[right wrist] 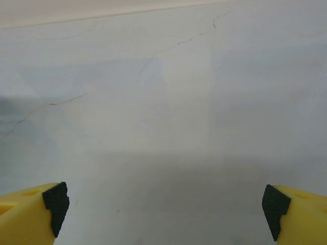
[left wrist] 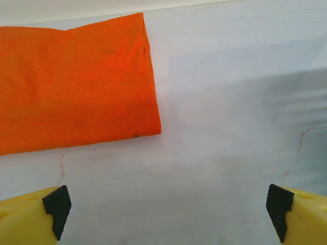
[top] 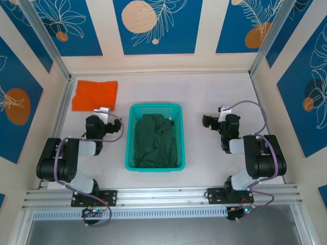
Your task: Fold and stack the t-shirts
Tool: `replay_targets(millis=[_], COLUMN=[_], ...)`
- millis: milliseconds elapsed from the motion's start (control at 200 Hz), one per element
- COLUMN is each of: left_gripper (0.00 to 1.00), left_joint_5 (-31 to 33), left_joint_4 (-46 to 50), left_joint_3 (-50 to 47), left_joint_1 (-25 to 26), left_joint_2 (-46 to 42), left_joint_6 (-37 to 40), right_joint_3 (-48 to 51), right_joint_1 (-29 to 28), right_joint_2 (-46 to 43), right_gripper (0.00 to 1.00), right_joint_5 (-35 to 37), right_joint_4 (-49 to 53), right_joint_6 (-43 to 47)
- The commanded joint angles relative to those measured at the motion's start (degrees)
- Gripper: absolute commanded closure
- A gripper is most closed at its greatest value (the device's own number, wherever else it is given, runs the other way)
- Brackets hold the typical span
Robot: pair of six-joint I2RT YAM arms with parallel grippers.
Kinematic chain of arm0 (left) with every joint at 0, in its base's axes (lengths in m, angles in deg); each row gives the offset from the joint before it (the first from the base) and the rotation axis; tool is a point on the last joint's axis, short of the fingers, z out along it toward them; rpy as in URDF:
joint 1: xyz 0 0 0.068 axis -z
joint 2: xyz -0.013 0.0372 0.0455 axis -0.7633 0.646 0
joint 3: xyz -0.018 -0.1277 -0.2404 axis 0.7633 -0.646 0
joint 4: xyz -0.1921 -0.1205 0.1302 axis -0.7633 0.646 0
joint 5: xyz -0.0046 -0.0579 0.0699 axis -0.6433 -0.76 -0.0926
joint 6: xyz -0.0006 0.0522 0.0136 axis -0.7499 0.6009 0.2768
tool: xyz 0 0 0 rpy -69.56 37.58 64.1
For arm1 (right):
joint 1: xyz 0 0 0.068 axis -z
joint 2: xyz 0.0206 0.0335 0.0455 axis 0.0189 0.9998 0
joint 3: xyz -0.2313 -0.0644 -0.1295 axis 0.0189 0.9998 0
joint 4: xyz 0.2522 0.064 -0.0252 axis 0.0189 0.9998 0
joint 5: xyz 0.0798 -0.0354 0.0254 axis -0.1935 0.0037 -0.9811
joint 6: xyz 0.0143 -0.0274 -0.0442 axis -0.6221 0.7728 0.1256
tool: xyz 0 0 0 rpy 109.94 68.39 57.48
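Observation:
The orange t-shirt (top: 94, 95) lies folded in a flat rectangle at the far left of the table; the left wrist view has it (left wrist: 71, 84) at upper left. The dark green t-shirt (top: 155, 141) sits crumpled inside the teal mesh basket (top: 131, 137) in the middle. My left gripper (top: 102, 115) rests left of the basket, just short of the orange shirt, open and holding nothing (left wrist: 168, 214). Right of the basket, my right gripper (top: 217, 118) is open over bare table (right wrist: 166, 212).
Walls with blue and orange panels enclose the table on three sides, with metal posts in the back corners. The white tabletop (top: 204, 92) shows fine cracks (right wrist: 61, 102). A metal rail (top: 163, 196) runs along the near edge under both arm bases.

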Motion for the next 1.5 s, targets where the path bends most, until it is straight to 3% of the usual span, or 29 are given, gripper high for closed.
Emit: replay_targets(millis=[0,855,905,1015,1070,1160,1235,1345,1405,1445,1495], left_gripper=[0.0,0.0,0.0,0.0,0.0,0.0,0.0,0.0,0.0,0.0,0.0], left_joint_5=[-1.38,-1.38,-0.52,1.06,1.83,9.91,15.92,6.12,1.72,1.88,6.2], left_joint_4=[-1.9,-1.94,-0.25,12.27,15.35,22.85,34.62,43.88,41.73,39.42,42.37], left_joint_3=[-0.16,-0.24,0.71,5.0,5.5,8.22,14.2,21.35,20.86,19.41,19.4], left_joint_1=[-0.74,-0.74,-0.74,-0.74,-0.74,-0.74,-0.92,-2.07,-1.97,-1.98,-2.06], left_joint_2=[0.13,0.04,-0.72,-6.92,-10.58,-17.35,-20.56,-22.49,-25.61,-27.77,-29.1], left_joint_6=[0.71,0.62,0.32,-0.08,-0.57,-9.13,-16.53,-18.08,-20.14,-24.26,-35.57], right_joint_3=[-1.46,-2.21,-4.0,-13.79,-14.33,-12.0,-14.23,-21.01,-23.55,-24.46,-25.15], right_joint_1=[0.21,0.42,0.17,-0.15,-0.22,-0.33,0.47,3.57,6.7,6.86,6.24], right_joint_2=[-0.38,-0.91,-2.51,-7.37,-10.56,-19.11,-25.87,-30.93,-32.53,-33.48,-33.96], right_gripper=[0.01,0.01,0.01,0.01,0.01,0.01,0.01,0.01,0.01,0.01,0.01], right_joint_5=[-0.82,-2.42,-2.88,1.97,1.42,1.75,3.65,1.16,-1.93,-1.44,-2.73], right_joint_4=[-0.93,0.84,4.64,27.34,30.46,31.2,40.25,58.6,66.47,69.67,71.52], right_joint_6=[0.8,1.29,1.59,-1.56,-1.43,-3.75,-10.19,-19.95,-26.28,-28.0,-28.41])
